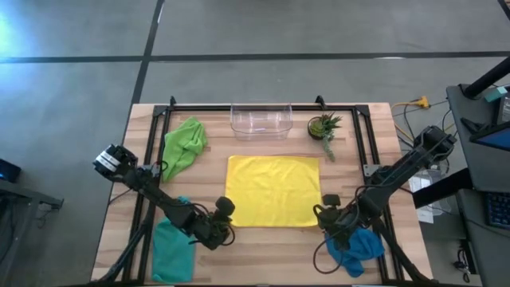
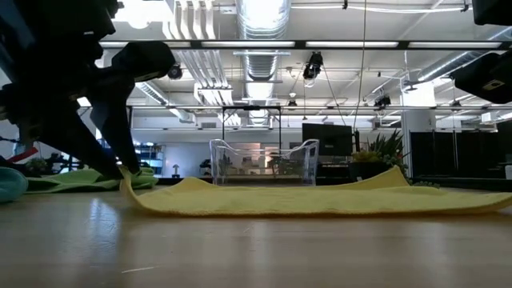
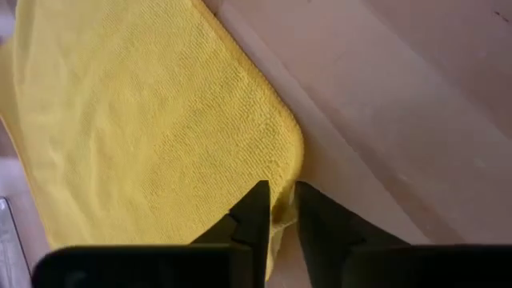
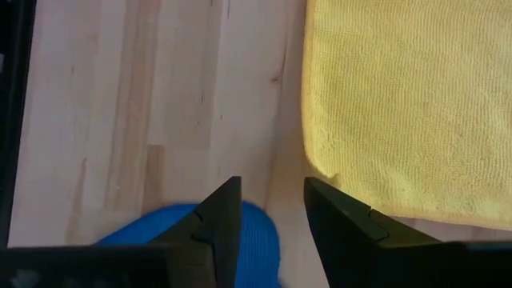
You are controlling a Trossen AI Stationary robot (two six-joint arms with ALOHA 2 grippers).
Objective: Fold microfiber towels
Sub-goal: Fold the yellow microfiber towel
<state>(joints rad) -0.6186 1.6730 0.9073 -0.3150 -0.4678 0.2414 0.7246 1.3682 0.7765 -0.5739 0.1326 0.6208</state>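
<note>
The yellow towel (image 1: 273, 190) lies spread flat in the middle of the table. My left gripper (image 3: 282, 212) is at its near-left corner, shut on the cloth. My right gripper (image 4: 272, 216) hovers open just off the towel's near-right corner (image 4: 320, 172), with bare wood and the blue towel (image 4: 248, 240) showing between and below its fingers. The blue towel (image 1: 358, 247) lies bunched at the near right. A lime green towel (image 1: 183, 143) lies crumpled at the far left and a teal towel (image 1: 171, 247) at the near left. My left gripper pinches the yellow towel's near-left corner (image 3: 286, 196) between its two fingers. The fingers slant down from the table's near-left side. That corner (image 2: 128, 182) is raised slightly off the wood, and the rest of the towel lies flat on the table.
A clear plastic bin (image 1: 260, 119) stands at the far edge, with a small potted plant (image 1: 324, 127) to its right. A black frame (image 1: 362, 135) runs along the table's sides and far edge. Bare wood lies between the yellow towel and the near edge.
</note>
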